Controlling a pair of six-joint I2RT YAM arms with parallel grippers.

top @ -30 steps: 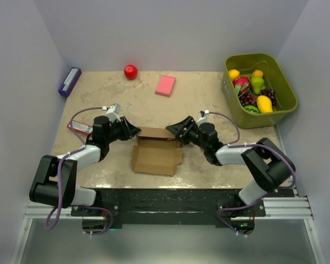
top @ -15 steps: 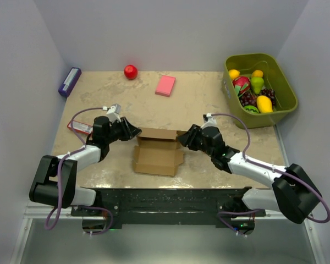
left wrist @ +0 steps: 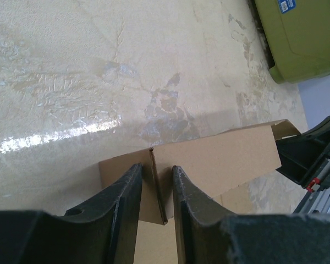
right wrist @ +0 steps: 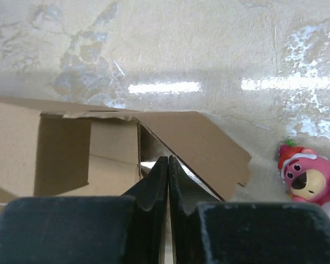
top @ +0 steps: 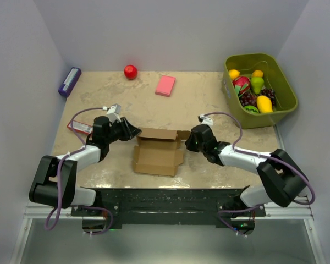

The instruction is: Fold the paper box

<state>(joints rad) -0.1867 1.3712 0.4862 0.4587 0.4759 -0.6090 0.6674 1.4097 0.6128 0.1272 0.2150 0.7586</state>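
The paper box [top: 157, 154] is plain brown cardboard, half formed, lying open between my two arms with its back wall up. My left gripper [top: 135, 132] is at its back left corner. In the left wrist view the left gripper [left wrist: 157, 168] is open, and its fingers straddle the upright cardboard edge [left wrist: 154, 181] with a gap on each side. My right gripper [top: 188, 140] is at the box's right end. In the right wrist view the right gripper [right wrist: 168, 159] is shut with nothing in it, its tips just under the slanting right flap [right wrist: 198, 137].
A green bin [top: 283, 104] of toy fruit stands at the right. A pink flat block [top: 165, 85], a red ball [top: 131, 71] and a purple box [top: 69, 81] lie at the back. A red packet [top: 80, 127] lies by the left arm, a pink toy bear [right wrist: 308, 176] near the right gripper.
My right gripper has shut and drawn back a little to the right, off the box's back right corner. The left gripper has not moved.
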